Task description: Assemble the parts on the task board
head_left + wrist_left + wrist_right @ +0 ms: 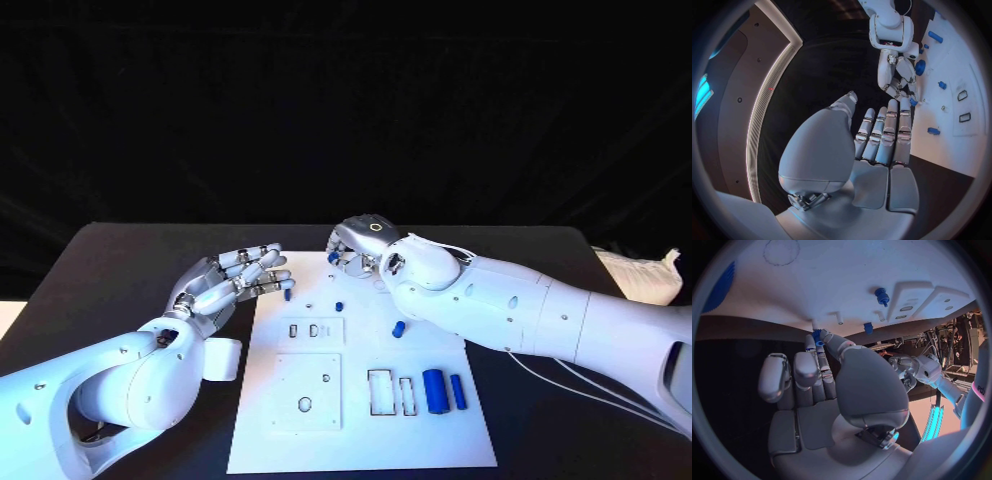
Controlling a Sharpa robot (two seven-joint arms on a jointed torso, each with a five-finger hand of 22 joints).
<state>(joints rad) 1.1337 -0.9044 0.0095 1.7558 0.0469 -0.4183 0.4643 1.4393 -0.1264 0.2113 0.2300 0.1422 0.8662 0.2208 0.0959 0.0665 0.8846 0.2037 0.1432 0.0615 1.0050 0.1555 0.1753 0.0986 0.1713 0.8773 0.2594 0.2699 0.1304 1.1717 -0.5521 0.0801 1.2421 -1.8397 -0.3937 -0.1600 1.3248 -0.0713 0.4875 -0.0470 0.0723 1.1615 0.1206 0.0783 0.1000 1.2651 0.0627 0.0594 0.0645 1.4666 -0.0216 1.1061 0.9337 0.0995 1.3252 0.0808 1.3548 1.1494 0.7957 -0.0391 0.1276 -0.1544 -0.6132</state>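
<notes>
- Head view: task board lies mid-table. Right hand sits over its far edge, fingers curled down on a small blue part, pinched at the tips. Probably carrying it to a socket.
- Left hand hovers just off the board's left far corner, fingers apart and straight, holding nothing. Looks parked clear, ready to steady the board.
- Loose parts on the board: one blue peg mid-board, two blue cylinders beside the rectangular slots near the front. Two small pieces near the far edge; can't tell if seated.
- Left wrist view: left hand flat, fingers extended side by side, empty. Right hand ahead over the board edge, blue visible at its fingertips.
- Right wrist view: right hand has thumb and fingertip closed on the blue part, just off the board's edge. Other fingers bent in, out of the way. A blue piece stands upright on the board beyond.
</notes>
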